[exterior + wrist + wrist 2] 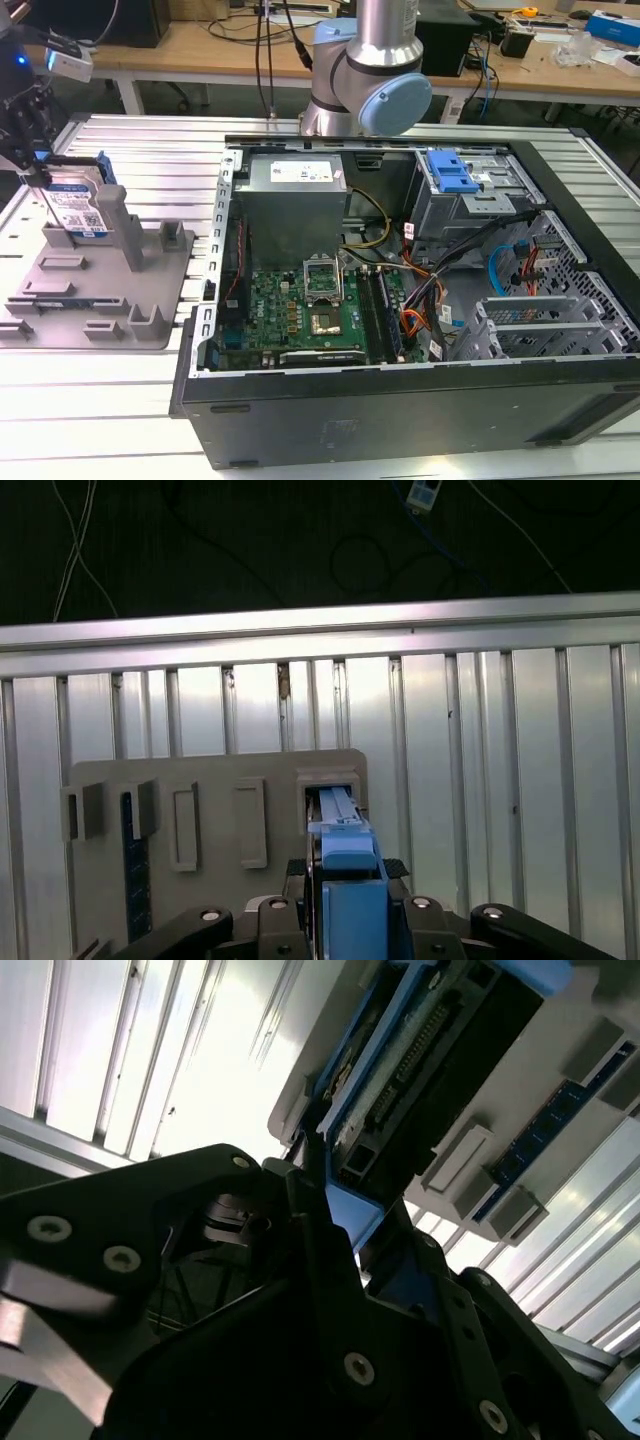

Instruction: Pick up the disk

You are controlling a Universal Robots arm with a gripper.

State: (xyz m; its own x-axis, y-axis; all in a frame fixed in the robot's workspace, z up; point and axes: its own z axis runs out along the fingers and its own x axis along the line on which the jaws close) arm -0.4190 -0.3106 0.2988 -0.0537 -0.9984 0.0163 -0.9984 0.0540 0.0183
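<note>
Slatted aluminium surface point(100, 400) carries an open computer case point(400, 410), centre to 3 o'clock in the exterior view. Grey fixture point(100, 290) lies flat on the surface at 9 o'clock of the case, just beside it. The disk point(78, 208) stands upright on edge at the fixture's 11 o'clock corner, its lower end in a slot. In the first wrist view my end effector point(347, 875) is pinching the disk's blue-railed upper edge.
</note>
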